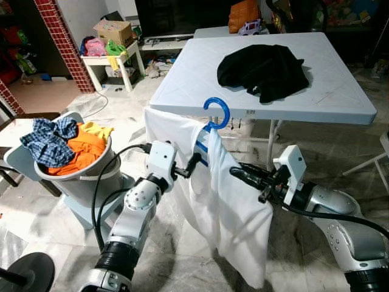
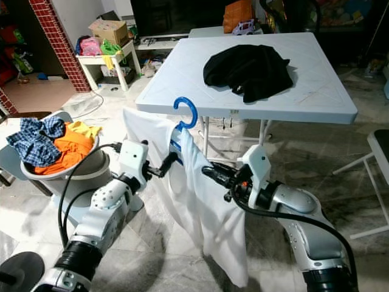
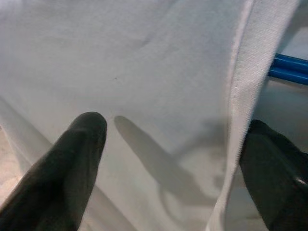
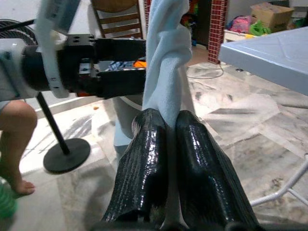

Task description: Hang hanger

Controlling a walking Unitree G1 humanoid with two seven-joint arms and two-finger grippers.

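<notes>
**Shirt partly on hanger held aloft, with no rail yet in reach**

At far left stood a grey laundry basket [image 1: 73, 176] heaped with checked, orange and yellow clothes. Beside it the left pincer [image 1: 193, 163] reached into the white shirt [image 1: 237, 213] near the collar; its wrist view showed the two fingers [image 3: 72, 163] spread wide, cloth between them, so it was open and pressing rather than gripping. The blue hanger [image 1: 217, 114] rose out of the neckline, its hook free in the air just in front of the near edge of the pale worktop [image 1: 340, 103] and caught on nothing. To the right, the right pincer [image 1: 238, 175] was closed on a bunched fold of the shirt, the cloth squeezed between its fingers [image 4: 144, 163] in the wrist view. A black garment [image 1: 264, 70] lay on the worktop behind.

By appearance the garment was only partly on the hanger and was still being fitted onto it. The next move would call for working the rest of the shirt onto the hanger, then bringing it to a rail or edge.

The shirt hung long and limp, twisted at the right shoulder, and looked liable to slip off the hanger if tilted.
</notes>
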